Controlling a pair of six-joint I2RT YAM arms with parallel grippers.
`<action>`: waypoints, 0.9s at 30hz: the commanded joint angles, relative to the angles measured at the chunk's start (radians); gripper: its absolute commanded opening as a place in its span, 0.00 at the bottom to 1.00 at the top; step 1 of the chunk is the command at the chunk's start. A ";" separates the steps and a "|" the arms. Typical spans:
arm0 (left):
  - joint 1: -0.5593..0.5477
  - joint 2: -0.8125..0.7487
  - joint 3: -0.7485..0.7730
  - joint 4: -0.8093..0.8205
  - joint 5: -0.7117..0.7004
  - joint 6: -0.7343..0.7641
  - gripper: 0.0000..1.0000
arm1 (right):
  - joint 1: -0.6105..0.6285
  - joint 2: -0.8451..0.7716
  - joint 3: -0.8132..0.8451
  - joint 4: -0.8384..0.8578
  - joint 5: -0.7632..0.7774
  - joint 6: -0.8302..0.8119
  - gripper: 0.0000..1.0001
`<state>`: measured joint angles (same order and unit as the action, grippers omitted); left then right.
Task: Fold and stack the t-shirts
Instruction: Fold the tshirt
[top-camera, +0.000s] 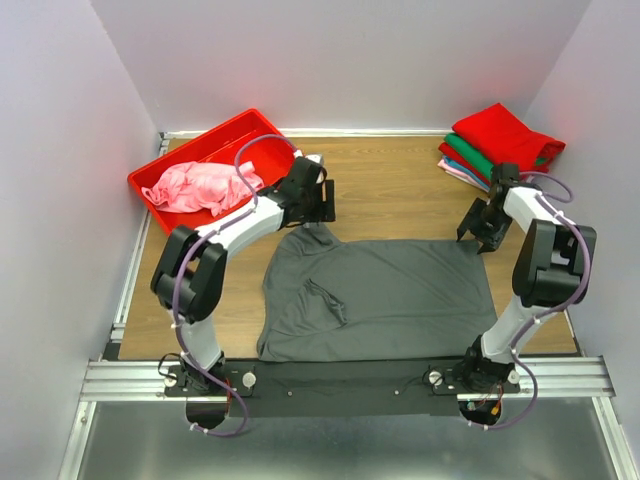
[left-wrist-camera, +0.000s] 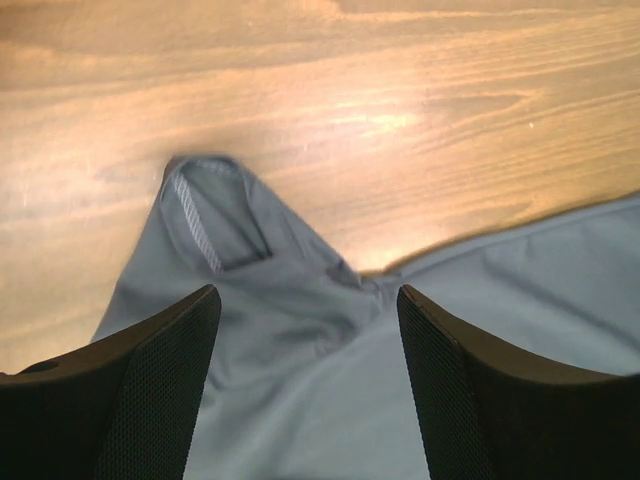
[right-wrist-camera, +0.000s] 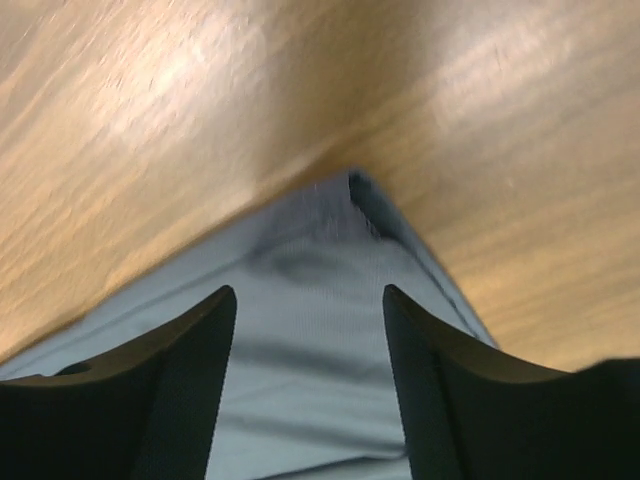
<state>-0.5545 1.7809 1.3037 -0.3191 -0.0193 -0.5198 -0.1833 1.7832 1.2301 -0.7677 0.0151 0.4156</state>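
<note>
We found the dark grey t-shirt (top-camera: 380, 300) spread across the near half of the wooden table (top-camera: 400, 190), mostly flat, with a rumpled crease left of its middle. The left gripper (left-wrist-camera: 305, 300) hung over the shirt's far-left corner. Its jaws stood wide apart and held nothing, and a peaked bit of cloth with a stitched hem lay on the wood between and just beyond the fingertips. The right gripper (right-wrist-camera: 310, 295) sat over the far-right corner of the same shirt. Its fingers were parted too, the hemmed point of cloth lay between them on the table, and we saw no grip on it

At the far left a red bin (top-camera: 215, 140) held a crumpled pink t-shirt (top-camera: 200, 187), close beside the left arm. In the far-right corner stood a stack of folded t-shirts (top-camera: 495, 145) — red on top, green and pale pink beneath. Plain pale walls (top-camera: 350, 60) closed the table in on three sides, and a metal rail (top-camera: 340, 375) along the near edge carried both arm bases
</note>
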 joint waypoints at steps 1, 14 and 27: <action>0.004 0.087 0.095 -0.035 -0.025 0.058 0.79 | 0.001 0.058 0.054 0.041 0.032 -0.024 0.66; 0.004 0.189 0.114 -0.028 0.045 0.061 0.75 | -0.002 0.102 0.031 0.061 0.046 -0.028 0.61; -0.012 0.258 0.111 -0.003 0.137 0.064 0.74 | -0.012 0.087 0.014 0.064 0.051 -0.035 0.59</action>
<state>-0.5537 2.0190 1.4151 -0.3378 0.0666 -0.4706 -0.1867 1.8648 1.2552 -0.7212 0.0402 0.3904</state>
